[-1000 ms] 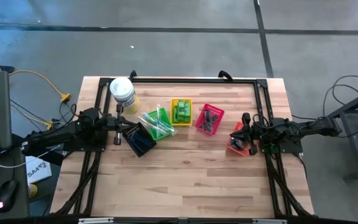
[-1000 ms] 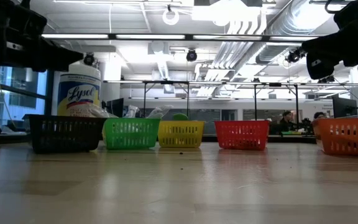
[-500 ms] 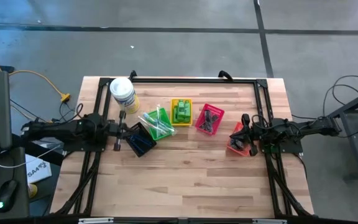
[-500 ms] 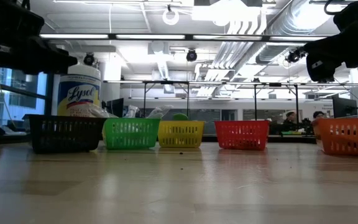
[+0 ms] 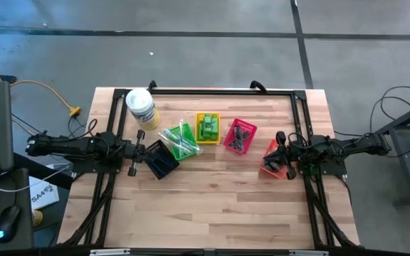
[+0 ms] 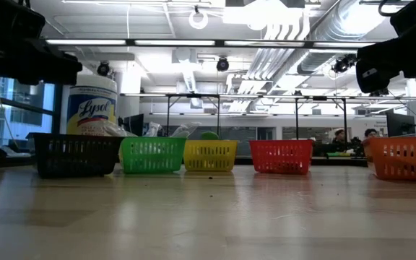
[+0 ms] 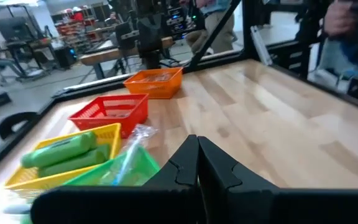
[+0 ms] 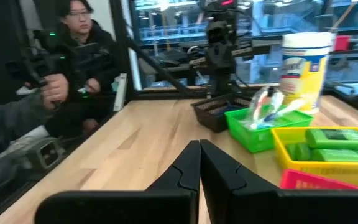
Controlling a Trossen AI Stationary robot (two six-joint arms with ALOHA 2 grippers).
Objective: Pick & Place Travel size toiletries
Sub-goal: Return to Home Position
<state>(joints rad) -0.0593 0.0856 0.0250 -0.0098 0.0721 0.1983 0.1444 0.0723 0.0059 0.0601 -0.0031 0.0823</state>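
The travel size toiletries lie in small baskets in a row. Green mini bottles (image 5: 207,128) fill the yellow basket (image 5: 208,117), clear tubes (image 5: 179,140) the green basket (image 5: 188,151), and dark items (image 5: 240,134) the red basket (image 5: 232,146). My left gripper (image 5: 139,150) is shut and empty, level at the table's left edge, beside the black basket (image 5: 159,160). My right gripper (image 5: 275,153) is shut and empty, level at the right edge, over the orange basket (image 5: 267,166). Both pairs of fingers meet in the wrist views (image 7: 197,168) (image 8: 199,165).
A white tub with a yellow label (image 5: 140,105) stands at the far left, behind the black basket. A black frame (image 5: 223,90) runs along the table's far and side edges. A person (image 8: 79,56) sits beyond the table's near side. Bare wood (image 5: 212,206) covers the near half.
My left arm has swung toward the table's near edge, from slanting toward the far right to pointing straight across at the table's right. Its gripper has stayed shut and now sits level beside the black basket. The baskets have not moved.
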